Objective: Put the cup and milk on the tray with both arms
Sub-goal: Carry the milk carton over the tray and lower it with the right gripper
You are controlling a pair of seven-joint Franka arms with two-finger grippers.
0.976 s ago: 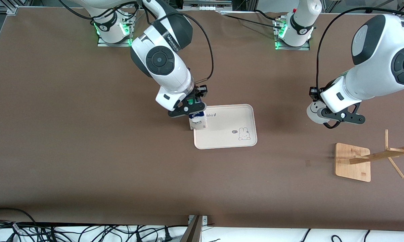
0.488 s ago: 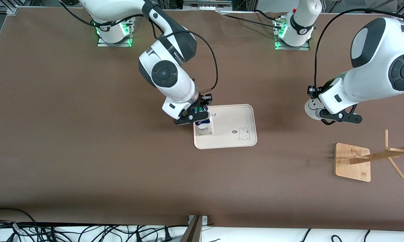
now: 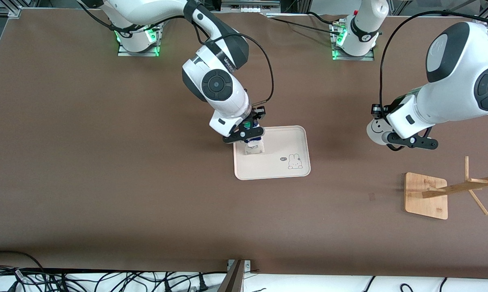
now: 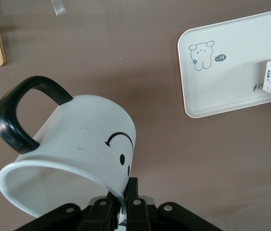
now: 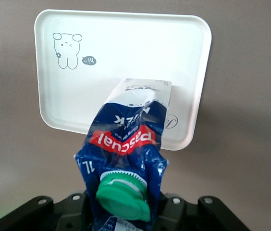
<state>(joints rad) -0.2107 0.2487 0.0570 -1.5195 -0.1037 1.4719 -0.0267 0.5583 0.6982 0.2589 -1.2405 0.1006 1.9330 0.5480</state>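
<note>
The cream tray (image 3: pixel 284 164) with a bunny drawing lies mid-table. My right gripper (image 3: pixel 247 134) is shut on the gabled top of the dark blue milk carton (image 3: pixel 254 147), which is upright over the part of the tray toward the right arm's end. I cannot tell if its base touches. In the right wrist view the milk (image 5: pixel 126 139) with its green cap (image 5: pixel 123 192) hangs in front of the tray (image 5: pixel 126 53). My left gripper (image 3: pixel 392 138) is shut on the rim of the white smiley cup (image 3: pixel 375 129), in the air over bare table. The left wrist view shows the cup (image 4: pixel 87 130) tilted, and the tray (image 4: pixel 231 91).
A wooden mug stand (image 3: pixel 426 194) stands toward the left arm's end, nearer the front camera than the cup. A small tape mark (image 3: pixel 372 197) lies on the brown mat beside it. Cables run along the table's front edge.
The right gripper has carried the milk from the tray's edge inward over the tray. The left gripper with the cup has stayed about where it was.
</note>
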